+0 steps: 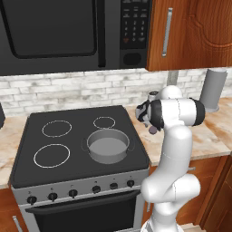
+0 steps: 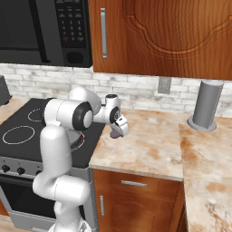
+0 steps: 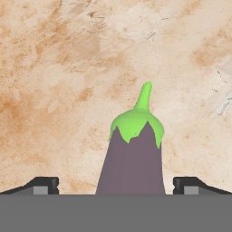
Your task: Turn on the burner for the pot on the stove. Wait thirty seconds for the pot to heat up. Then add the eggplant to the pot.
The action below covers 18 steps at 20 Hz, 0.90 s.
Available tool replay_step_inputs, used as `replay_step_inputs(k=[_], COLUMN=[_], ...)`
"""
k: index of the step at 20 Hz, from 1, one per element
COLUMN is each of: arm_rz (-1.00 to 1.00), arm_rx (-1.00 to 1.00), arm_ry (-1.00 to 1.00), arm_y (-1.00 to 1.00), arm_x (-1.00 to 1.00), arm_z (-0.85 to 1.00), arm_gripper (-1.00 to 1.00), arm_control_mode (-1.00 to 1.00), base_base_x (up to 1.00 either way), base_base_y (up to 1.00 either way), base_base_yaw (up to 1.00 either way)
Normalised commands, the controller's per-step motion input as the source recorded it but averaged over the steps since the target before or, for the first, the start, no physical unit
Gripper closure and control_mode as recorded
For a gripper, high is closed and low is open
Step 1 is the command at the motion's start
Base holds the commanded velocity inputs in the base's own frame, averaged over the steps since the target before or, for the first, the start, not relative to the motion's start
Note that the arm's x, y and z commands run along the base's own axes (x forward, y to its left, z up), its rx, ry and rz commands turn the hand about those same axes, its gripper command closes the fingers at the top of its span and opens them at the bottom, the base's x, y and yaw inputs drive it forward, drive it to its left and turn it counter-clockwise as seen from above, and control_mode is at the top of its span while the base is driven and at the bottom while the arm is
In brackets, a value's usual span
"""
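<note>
Arm folded tight: base link upright, elbow bent at about chest height, forearm running out horizontally, away from the base cameras. Wrist turned down so the gripper (image 2: 118, 132) points at the surface below, hanging low over it. In the hand view both fingertips (image 3: 43, 185) sit wide apart at the bottom corners, jaws spread, nothing touching either pad. From the left base view the gripper (image 1: 153, 129) is mostly hidden behind the elbow joint, only its lower end peeking out.
</note>
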Motion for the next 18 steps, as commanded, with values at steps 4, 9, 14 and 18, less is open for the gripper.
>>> replay_step_inputs(k=[4,9,14,18], arm_rz=[0.00,0.00,0.00,0.00], arm_rx=[0.00,0.00,0.00,0.00], arm_ry=[0.00,0.00,0.00,0.00], arm_y=[0.00,0.00,0.00,0.00], arm_x=[0.00,0.00,0.00,0.00], arm_z=[0.00,0.00,0.00,0.00], arm_gripper=[-1.00,-1.00,-1.00,-1.00], arm_control_mode=[-1.00,-1.00,-1.00,-1.00], base_base_x=[0.00,0.00,0.00,0.00], base_base_y=[0.00,0.00,0.00,0.00], base_base_yaw=[0.00,0.00,0.00,0.00])
